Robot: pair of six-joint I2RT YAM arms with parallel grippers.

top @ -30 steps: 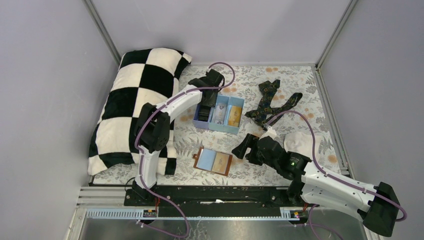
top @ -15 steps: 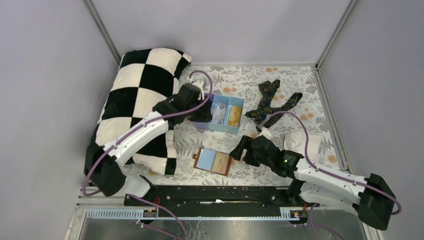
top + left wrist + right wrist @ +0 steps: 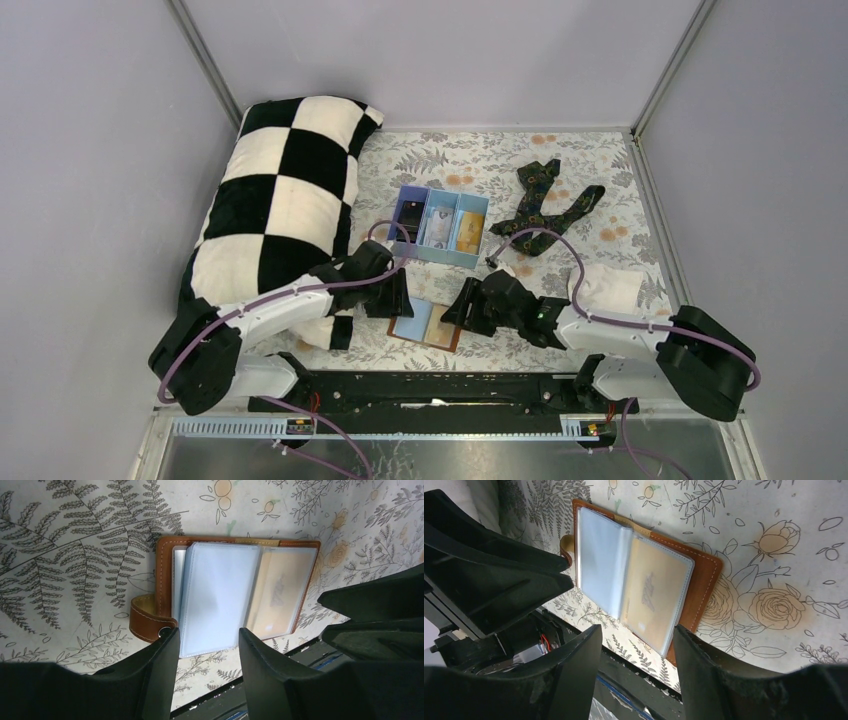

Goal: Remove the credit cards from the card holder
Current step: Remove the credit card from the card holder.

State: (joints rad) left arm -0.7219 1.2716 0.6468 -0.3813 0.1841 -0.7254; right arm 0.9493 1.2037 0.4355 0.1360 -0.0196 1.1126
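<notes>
The brown leather card holder (image 3: 427, 322) lies open on the floral cloth near the front edge. In the left wrist view its pale blue sleeve (image 3: 220, 595) is on the left and a gold-orange card (image 3: 280, 595) shows in the right sleeve. Its snap tab (image 3: 145, 620) sticks out to the left. My left gripper (image 3: 395, 295) is open and empty at the holder's left side (image 3: 207, 635). My right gripper (image 3: 462, 308) is open and empty at its right edge (image 3: 636, 630). The right wrist view shows the holder's leather (image 3: 706, 575) and the same card (image 3: 654, 595).
A light blue three-compartment tray (image 3: 478, 232) behind the holder holds a black card (image 3: 410, 215), a pale card (image 3: 437, 228) and a gold-orange card (image 3: 466, 232). A dark patterned necktie (image 3: 545, 205) lies back right, a white cloth (image 3: 605, 285) at right, a checkered pillow (image 3: 280, 200) at left.
My left arm has swung from the tray down to the holder's left side. My right gripper has moved left to the holder's right edge. The holder has not moved.
</notes>
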